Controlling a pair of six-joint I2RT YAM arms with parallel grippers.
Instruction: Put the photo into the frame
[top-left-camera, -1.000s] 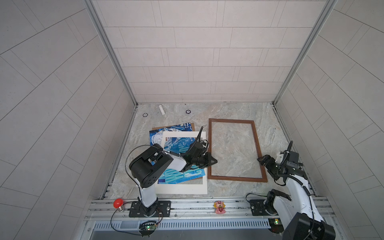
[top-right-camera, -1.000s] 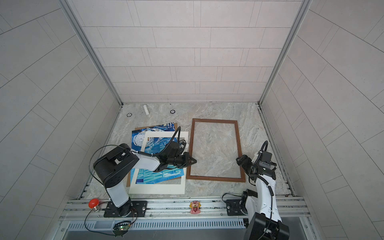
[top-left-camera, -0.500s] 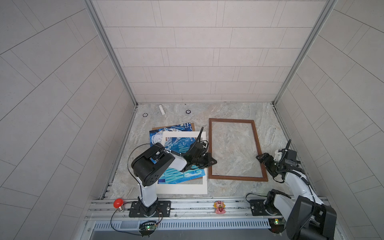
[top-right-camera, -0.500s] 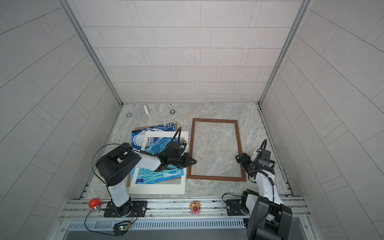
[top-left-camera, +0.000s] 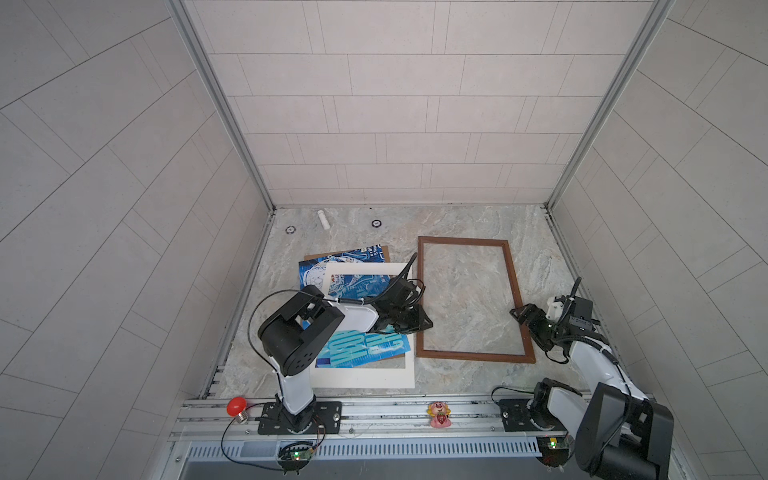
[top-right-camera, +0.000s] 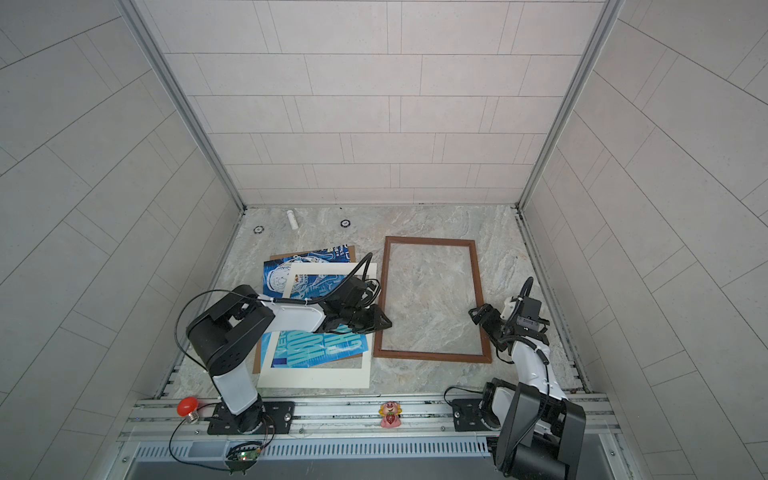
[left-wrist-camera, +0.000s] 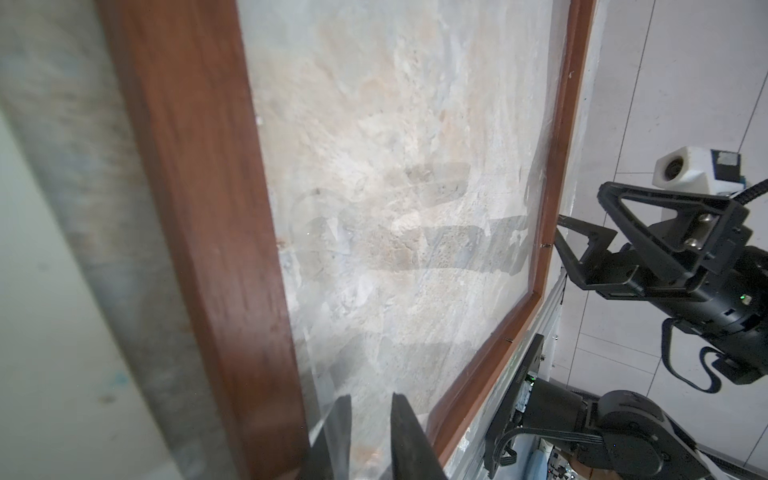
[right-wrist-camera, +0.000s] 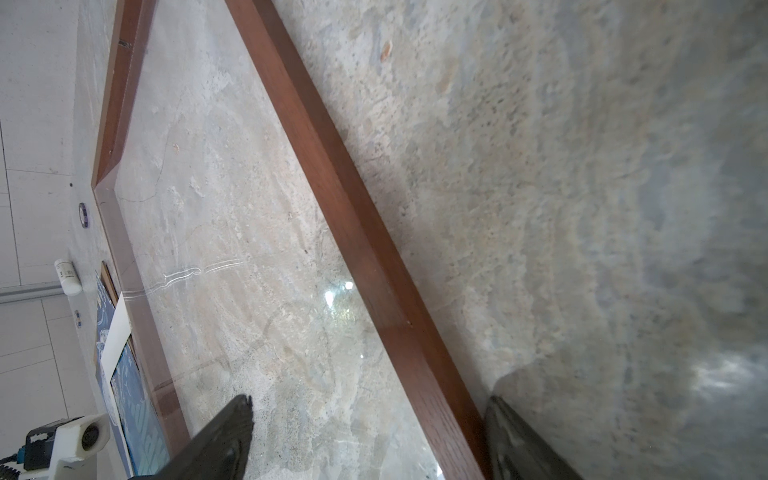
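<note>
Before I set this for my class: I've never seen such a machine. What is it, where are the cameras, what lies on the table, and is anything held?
Two robot arms stand along the front of a marble table. Two pictures look down from overhead; two come from cameras on the arms' wrists. On it lie an unfilled wooden frame and, beside it, a blue photo partly under a cream mat. The left gripper, slightly open, is at the frame's left rail; the right gripper straddles the right rail, open. Neither visibly holds anything.
</note>
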